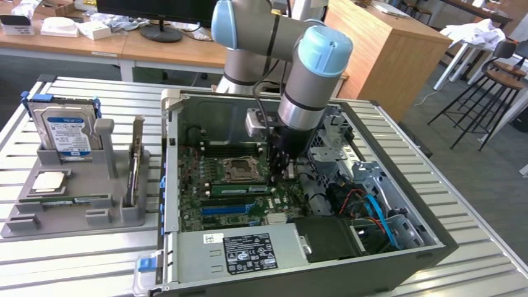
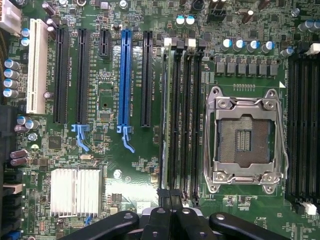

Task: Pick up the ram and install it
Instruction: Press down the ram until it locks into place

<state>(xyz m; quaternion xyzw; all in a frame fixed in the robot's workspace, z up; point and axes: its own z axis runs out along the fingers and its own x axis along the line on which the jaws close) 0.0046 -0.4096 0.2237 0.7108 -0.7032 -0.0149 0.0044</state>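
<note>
In the exterior view the tool can be seen below the arm's wrist, its tips by the ram slots. In the wrist view the tool (image 2: pixel 170 220) is cut by the frame edge (just dark fingers (image 2: pixel 159 217) pressed together), hiding the near end of the ram (image 2: pixel 169 120).
</note>
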